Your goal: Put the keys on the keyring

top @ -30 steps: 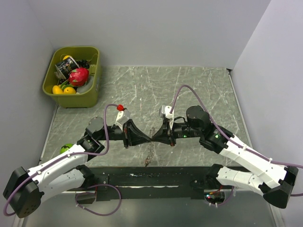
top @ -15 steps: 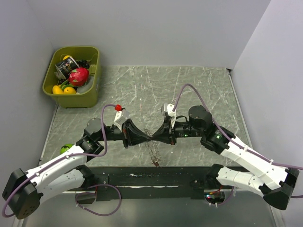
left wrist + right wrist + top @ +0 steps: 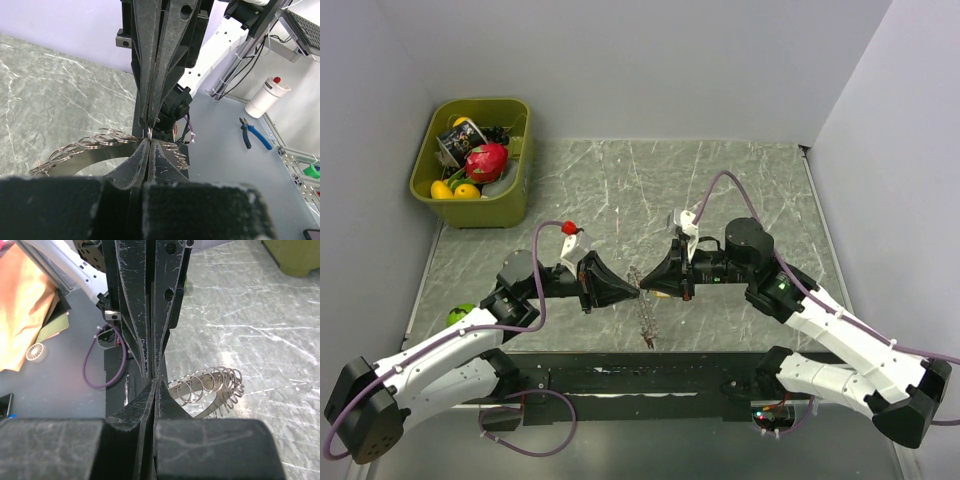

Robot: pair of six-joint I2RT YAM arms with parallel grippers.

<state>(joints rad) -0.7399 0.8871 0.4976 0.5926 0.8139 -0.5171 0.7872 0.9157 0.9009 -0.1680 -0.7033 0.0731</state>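
The keyring [image 3: 645,318] is a thin metal band strung with many small wire rings. It hangs above the table between the two arms. My left gripper [image 3: 634,291] and my right gripper [image 3: 643,288] meet tip to tip over it, both shut and pinching its top. In the left wrist view [image 3: 149,139] a small ring shows at the shut tips and the ringed band [image 3: 95,146] curves away left. In the right wrist view [image 3: 155,381] the band [image 3: 212,386] curves away right. A small reddish bit [image 3: 650,345] hangs at the keyring's lower end. The tan key and the dark whitish key are out of view.
A green bin [image 3: 516,196] with toy fruit and other items stands at the back left corner. A green ball [image 3: 460,313] lies by the left arm. A black rail [image 3: 620,375] runs along the near edge. Grey walls close the back and right.
Both grippers have stayed shut tip to tip. The right gripper has risen slightly. The hanging keyring has swung from left of the tips to just right of them.
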